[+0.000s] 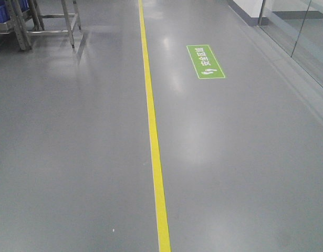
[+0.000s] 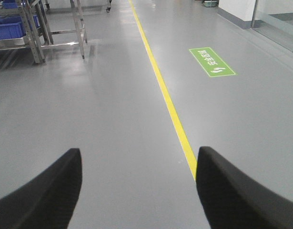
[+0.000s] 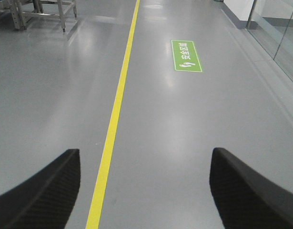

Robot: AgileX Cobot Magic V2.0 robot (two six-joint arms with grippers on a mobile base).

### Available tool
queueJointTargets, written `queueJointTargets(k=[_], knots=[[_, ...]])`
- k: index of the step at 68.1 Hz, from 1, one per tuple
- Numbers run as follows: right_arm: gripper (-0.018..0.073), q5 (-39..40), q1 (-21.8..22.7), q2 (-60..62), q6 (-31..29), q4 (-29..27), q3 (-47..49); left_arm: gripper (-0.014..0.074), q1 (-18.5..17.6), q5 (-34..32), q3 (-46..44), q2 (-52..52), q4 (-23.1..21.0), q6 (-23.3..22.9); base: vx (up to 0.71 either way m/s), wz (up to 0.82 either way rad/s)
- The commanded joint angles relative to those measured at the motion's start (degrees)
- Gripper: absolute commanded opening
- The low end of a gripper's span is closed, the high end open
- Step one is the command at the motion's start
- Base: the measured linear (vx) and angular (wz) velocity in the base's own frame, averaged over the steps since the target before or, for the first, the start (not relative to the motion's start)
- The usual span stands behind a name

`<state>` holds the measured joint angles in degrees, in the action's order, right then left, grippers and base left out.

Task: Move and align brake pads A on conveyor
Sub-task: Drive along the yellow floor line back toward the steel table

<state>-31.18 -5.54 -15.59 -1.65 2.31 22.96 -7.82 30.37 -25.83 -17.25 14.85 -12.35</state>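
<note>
On the grey floor (image 1: 72,157), a yellow line (image 1: 153,142) and green sign (image 1: 205,61).

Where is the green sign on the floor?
In the front view, the green sign lies flat on the grey floor, to the right of the yellow line and towards the glass wall.

Grey glossy floor (image 1: 72,157), soft ceiling-light glare in patches. Yellow line (image 1: 153,142) runs near to far, centre. Green floor sign (image 1: 205,61) with white characters and footprints, right of line, far. Steel rack (image 1: 70,26) far left, blue bins (image 2: 10,29) on its shelf. Glass partition (image 1: 308,37) far right, above dark grey skirting (image 1: 245,13).
</note>
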Motion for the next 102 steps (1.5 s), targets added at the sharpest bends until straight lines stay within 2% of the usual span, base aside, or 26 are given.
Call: queueJointTargets(k=[1, 54, 102], knots=[[0.054, 4.5, 0.2, -0.6, 0.0, 0.5, 1.4, 0.0481, 0.0, -3.7, -1.4, -0.6, 0.4, -0.2, 0.52, 0.05], [0.054, 4.5, 0.2, -0.6, 0.0, 0.5, 1.4, 0.0481, 0.0, -3.7, -1.4, -0.6, 0.4, -0.2, 0.56, 0.06], [0.054, 4.4, 0.2, -0.6, 0.0, 0.5, 1.4, 0.0481, 0.0, -3.6, -1.4, -0.6, 0.4, -0.2, 0.67, -0.1]])
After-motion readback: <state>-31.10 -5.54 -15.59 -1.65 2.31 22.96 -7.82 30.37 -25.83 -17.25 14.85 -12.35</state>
